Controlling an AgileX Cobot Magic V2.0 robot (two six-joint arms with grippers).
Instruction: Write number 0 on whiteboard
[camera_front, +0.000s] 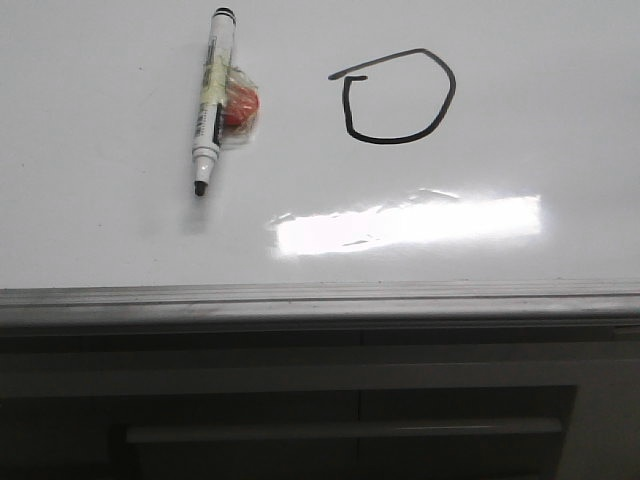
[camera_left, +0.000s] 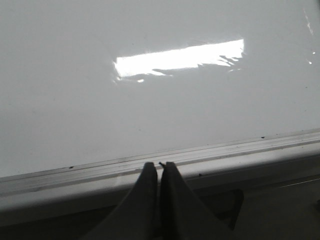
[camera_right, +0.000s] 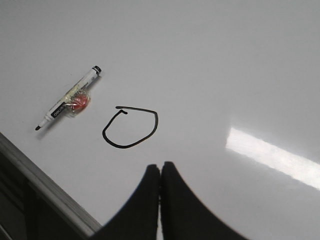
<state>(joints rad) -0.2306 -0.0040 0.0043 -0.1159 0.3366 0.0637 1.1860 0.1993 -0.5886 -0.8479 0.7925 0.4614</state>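
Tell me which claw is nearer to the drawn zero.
The right. The right claw is shut and held well back from the zero. The left claw is shut at the board's rim, with no zero in its view.

front: looks forward over whiteboard (camera_front: 120, 240), near | right wrist: above, shares number 0 (camera_right: 131, 128) | left wrist: low at rim
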